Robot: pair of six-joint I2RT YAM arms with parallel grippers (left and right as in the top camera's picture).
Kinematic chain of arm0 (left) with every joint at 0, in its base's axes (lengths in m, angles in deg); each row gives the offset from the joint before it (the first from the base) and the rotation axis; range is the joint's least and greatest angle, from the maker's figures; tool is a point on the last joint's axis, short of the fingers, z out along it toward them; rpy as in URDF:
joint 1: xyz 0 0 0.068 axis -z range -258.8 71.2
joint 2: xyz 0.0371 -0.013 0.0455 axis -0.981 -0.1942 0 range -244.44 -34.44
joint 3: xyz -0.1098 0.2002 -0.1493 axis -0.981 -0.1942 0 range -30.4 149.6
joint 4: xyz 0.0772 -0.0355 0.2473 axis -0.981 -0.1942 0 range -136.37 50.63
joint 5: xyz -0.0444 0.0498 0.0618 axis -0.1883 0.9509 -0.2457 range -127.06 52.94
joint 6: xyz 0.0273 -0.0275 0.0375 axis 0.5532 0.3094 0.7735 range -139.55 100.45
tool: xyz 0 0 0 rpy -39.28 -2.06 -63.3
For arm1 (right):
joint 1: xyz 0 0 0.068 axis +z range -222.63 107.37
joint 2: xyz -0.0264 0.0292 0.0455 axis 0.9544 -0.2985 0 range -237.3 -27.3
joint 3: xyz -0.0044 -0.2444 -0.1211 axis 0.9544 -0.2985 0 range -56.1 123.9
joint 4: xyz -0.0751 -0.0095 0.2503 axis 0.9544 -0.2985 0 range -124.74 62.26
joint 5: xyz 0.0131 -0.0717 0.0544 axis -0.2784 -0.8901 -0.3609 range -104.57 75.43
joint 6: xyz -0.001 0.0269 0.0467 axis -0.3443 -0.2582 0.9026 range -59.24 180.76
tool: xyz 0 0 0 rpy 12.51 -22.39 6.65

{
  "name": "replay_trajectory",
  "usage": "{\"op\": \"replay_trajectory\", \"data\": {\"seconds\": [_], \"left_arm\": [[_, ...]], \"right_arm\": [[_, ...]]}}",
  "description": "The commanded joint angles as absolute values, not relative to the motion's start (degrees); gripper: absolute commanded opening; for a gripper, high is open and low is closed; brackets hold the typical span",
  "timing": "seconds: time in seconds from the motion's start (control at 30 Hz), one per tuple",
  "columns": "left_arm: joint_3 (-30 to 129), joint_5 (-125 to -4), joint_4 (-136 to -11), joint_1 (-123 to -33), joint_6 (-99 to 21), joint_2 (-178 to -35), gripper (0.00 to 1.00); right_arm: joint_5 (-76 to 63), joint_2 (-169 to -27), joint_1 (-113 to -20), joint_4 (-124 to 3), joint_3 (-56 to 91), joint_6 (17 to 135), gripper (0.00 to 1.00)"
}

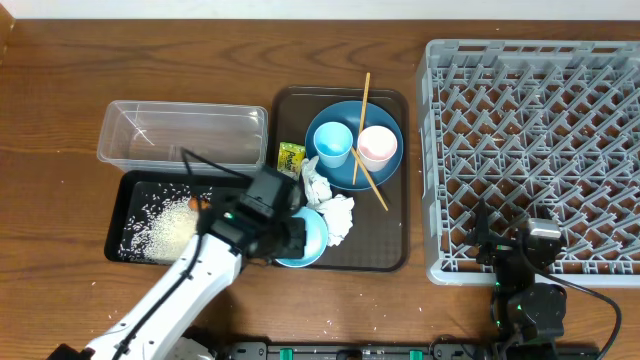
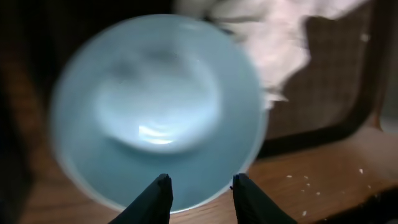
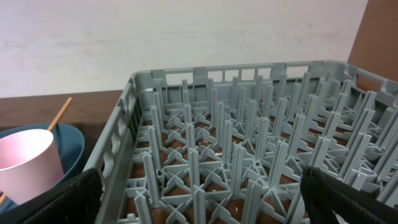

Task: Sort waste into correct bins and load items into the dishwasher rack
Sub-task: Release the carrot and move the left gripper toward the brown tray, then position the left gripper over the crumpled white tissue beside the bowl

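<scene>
Now the left gripper (image 2: 200, 190) is hovering, jaws spread, right over the small pale blue bowl (image 2: 155, 106); right gripper (image 3: 199, 208) is hanging spread wide, dishwasher rack (image 3: 249, 124) just ahead.

Overhead, my left arm (image 1: 175, 285) covers most of the bowl (image 1: 312, 240) & a corner of the black tray (image 1: 113, 235); carrot (image 1: 201, 204) only peeks out. Rack (image 1: 535, 150) runs off the right edge. Left wrist view: bowl & tissues (image 2: 273, 37) blurred, tissues cut at top. Right wrist view: pink cup (image 3: 25, 165) & plate (image 3: 71, 146) cut by left edge; my right pincer (image 3: 205, 199) shows just two dark tips, btm corners.
</scene>
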State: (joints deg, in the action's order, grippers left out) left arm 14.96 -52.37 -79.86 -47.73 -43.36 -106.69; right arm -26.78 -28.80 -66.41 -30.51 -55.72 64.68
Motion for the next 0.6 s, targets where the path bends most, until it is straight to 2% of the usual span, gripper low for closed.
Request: {"op": "replay_trajectory", "data": {"seconds": [0.0,0.27,0.57], "left_arm": [[15.9,-51.5,-78.4,-43.1,-45.3,-106.8,0.35],[15.7,-40.2,-76.8,-34.7,-47.8,-107.5,0.36],[15.4,-39.1,-71.1,-31.6,-47.7,-113.1,0.36]], "right_arm": [[-26.7,-28.8,-65.7,-30.8,-55.8,65.0,0.99],[-26.7,-28.8,-65.7,-30.8,-55.8,65.0,0.99],[-26.7,-28.8,-65.7,-30.8,-55.8,65.0,0.99]]}}
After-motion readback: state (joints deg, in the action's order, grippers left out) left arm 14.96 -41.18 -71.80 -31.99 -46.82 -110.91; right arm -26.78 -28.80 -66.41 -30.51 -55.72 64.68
